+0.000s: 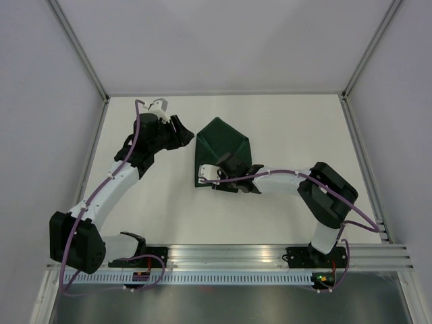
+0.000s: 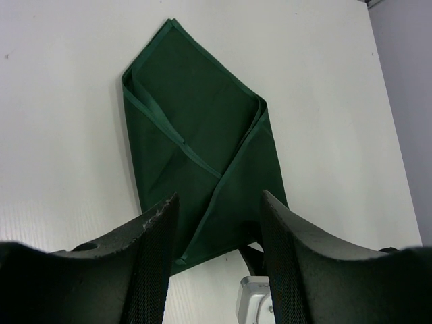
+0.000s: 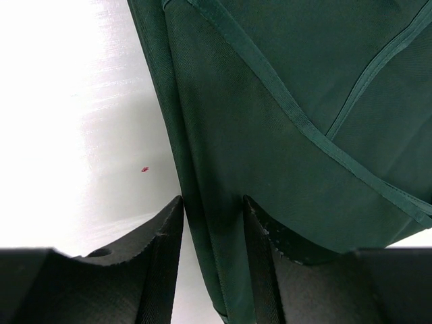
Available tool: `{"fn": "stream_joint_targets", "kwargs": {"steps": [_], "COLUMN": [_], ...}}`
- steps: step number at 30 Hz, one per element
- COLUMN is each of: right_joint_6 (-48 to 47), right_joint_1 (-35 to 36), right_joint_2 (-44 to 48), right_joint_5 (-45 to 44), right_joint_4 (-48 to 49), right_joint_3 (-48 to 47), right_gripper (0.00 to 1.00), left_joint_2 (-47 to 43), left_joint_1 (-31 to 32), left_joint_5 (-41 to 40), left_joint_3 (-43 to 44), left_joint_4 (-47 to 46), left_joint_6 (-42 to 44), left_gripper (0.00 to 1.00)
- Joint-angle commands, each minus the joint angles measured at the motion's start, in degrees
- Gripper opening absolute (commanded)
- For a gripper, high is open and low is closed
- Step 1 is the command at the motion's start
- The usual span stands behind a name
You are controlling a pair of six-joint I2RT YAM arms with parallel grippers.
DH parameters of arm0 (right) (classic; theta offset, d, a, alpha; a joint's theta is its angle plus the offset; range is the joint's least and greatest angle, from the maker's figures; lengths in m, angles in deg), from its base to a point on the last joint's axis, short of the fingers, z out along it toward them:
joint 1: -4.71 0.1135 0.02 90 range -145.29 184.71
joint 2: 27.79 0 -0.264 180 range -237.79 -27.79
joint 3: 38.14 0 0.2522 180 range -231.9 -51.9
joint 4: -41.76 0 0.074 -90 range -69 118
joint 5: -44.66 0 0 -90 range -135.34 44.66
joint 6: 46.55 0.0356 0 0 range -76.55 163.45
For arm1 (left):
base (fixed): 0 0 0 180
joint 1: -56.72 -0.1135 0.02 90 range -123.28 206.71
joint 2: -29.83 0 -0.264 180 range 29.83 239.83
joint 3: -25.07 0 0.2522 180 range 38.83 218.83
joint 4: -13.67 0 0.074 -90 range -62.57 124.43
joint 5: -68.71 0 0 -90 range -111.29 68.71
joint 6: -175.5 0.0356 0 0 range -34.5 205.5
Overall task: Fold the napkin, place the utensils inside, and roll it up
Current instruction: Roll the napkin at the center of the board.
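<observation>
The green napkin (image 1: 223, 145) lies folded to a point in the middle of the white tabletop (image 1: 297, 128). The left hand (image 2: 219, 202) hangs by the napkin's far left side, partly open with nothing in it. The right hand (image 3: 212, 202) is at the near right edge with the cloth between its fingers (image 3: 162, 236), but I cannot tell if it is pinching.

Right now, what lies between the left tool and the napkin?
No object: at most a sliver of bare table separates the left tool from the napkin, as the top view shows.
</observation>
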State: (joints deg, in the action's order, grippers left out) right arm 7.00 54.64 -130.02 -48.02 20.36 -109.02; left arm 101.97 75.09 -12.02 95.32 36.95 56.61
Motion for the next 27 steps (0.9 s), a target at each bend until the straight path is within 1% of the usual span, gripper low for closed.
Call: {"fn": "stream_joint_targets", "kwargs": {"steps": [1,5,10,17,21,24,25,27], "right_joint_6": [-0.82,-0.82,-0.99,-1.52,-2.05,-2.14,-2.14,-2.14], "right_joint_1": [0.08,-0.19,-0.54,-1.24,-1.59,-2.21,-2.29,-2.65], "right_joint_2": [-1.3,-1.48,-1.65,-1.91,-2.09,-1.83,-1.74,-0.95], "right_joint_5": [-0.05,0.66,0.92,2.5,3.54,4.52,4.7,5.22], "right_joint_4": [1.05,1.13,1.66,1.14,0.7,0.08,0.08,-0.09], "right_joint_3": [0.52,0.61,1.05,1.05,0.96,0.61,0.52,0.43], "right_gripper": [0.46,0.46,0.44,0.44,0.45,0.48,0.53,0.55], "left_joint_2": [-0.51,-1.65,-2.7,-4.55,-4.73,-4.46,-4.46,-4.46], "left_joint_1": [0.09,0.09,0.09,0.09,0.09,0.09,0.09,0.09], "left_joint_5": [2.32,2.59,4.25,6.98,8.04,8.04,8.04,7.86], "left_joint_3": [-0.5,-2.95,-4.02,-6.65,-7.45,-7.71,-7.88,-7.89], "left_joint_4": [-4.94,-7.32,-9.17,-15.75,-17.25,-17.52,-17.6,-17.69], "left_joint_6": [3.66,4.54,5.41,6.12,6.3,6.65,6.73,6.82], "left_gripper": [0.57,0.57,0.57,0.59,0.59,0.6,0.6,0.6]}}
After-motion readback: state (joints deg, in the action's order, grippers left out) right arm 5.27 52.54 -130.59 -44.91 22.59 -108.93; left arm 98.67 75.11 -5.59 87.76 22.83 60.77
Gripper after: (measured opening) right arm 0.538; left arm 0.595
